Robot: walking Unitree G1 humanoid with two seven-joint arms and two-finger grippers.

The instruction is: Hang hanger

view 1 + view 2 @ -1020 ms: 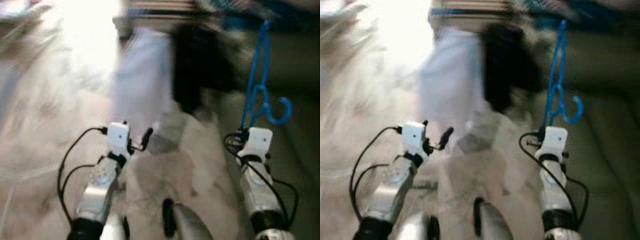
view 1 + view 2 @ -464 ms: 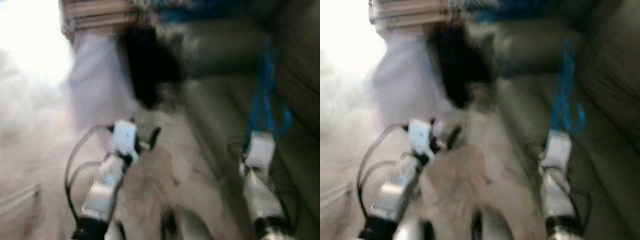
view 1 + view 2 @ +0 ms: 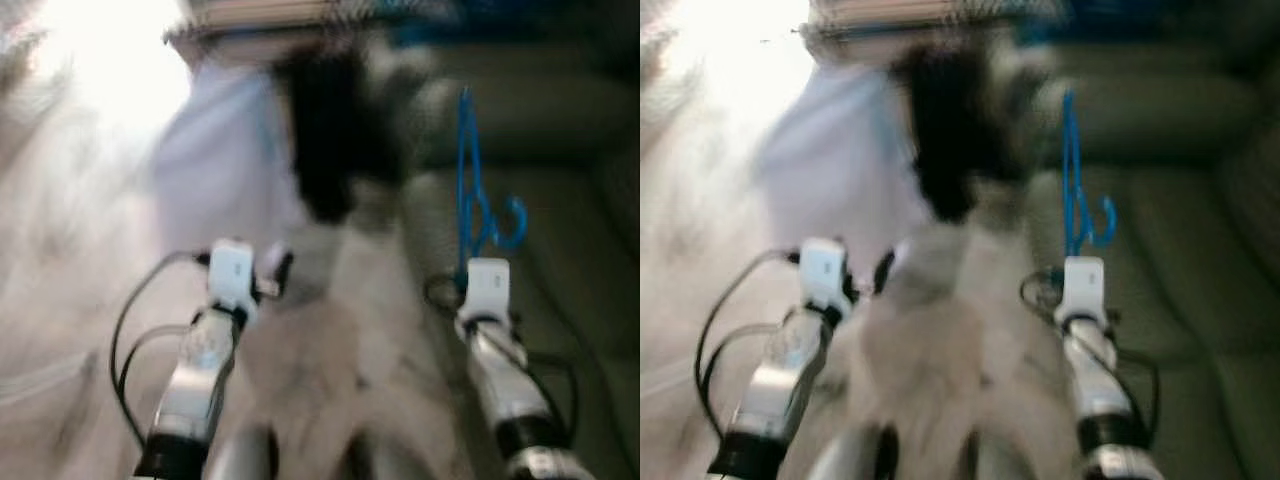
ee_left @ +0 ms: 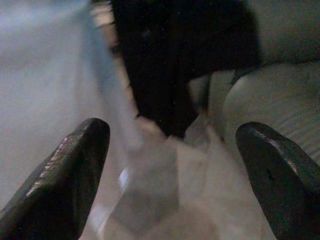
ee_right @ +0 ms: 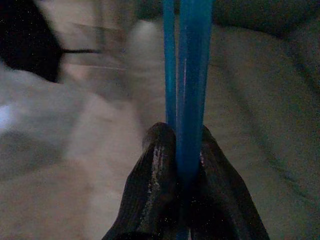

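White garment (image 3: pixel 225 170): hangs at left, blurred, beside the black garment (image 3: pixel 335 130).
Left gripper (image 4: pixel 165 165): fingers spread wide apart, holding nothing, facing both garments.
Right gripper (image 5: pixel 176 150): fingers clamped on the blue hanger (image 3: pixel 470 190).
Blue hanger: upright above the right gripper, in front of the green sofa (image 3: pixel 560 200).

A home, by the look of it, some kind of living room. A big olive-green sofa (image 3: pixel 560 130) fills the right side, padded back and seat cushions showing through the blur. A pale garment (image 3: pixel 225 170) and a black garment (image 3: pixel 335 130) hang from a wooden ledge (image 3: pixel 260 12). Pale stone-patterned floor (image 3: pixel 60 290) below, bright glare at upper left.
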